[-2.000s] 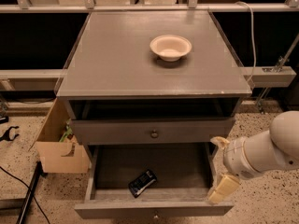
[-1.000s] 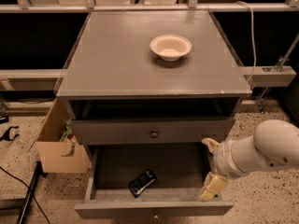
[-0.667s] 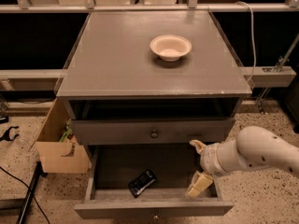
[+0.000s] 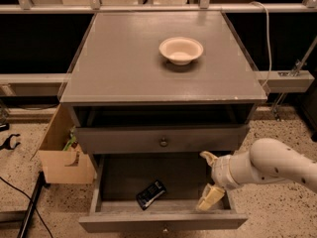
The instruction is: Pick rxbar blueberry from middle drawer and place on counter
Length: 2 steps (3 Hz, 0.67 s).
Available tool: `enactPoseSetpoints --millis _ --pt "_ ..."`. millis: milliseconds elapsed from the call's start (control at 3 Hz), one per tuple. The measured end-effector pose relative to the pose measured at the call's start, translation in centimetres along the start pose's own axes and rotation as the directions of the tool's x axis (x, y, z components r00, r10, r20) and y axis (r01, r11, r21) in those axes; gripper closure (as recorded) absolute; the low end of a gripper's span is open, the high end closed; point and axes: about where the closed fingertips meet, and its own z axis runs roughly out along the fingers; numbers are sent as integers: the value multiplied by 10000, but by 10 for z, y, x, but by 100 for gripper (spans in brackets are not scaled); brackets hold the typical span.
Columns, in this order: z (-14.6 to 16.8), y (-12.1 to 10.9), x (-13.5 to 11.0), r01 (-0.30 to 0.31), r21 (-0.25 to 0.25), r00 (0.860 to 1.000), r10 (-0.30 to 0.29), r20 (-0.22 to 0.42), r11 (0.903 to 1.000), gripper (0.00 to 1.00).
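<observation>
The rxbar blueberry, a small dark bar with pale print, lies flat on the floor of the pulled-out middle drawer, left of centre. My gripper hangs over the drawer's right half, open, with one cream finger up near the drawer above and the other low by the front edge. Nothing is between them. The bar sits a short way to the gripper's left. The grey counter tops the cabinet.
A cream bowl stands on the counter toward the back right. A closed knobbed drawer front sits above the open drawer. A cardboard box is on the floor at the cabinet's left, with cables nearby.
My gripper and arm have moved left, from beside the drawer's right wall to over its right half, closer to the bar. The bar and bowl have not moved.
</observation>
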Motion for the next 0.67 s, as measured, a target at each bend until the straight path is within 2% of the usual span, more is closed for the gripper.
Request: enactPoseSetpoints --millis 333,667 --pt "30 -8 10 -2 -222 9987 13 516 9998 0" --pt "74 -14 11 157 -543 9936 -95 1129 9984 0"
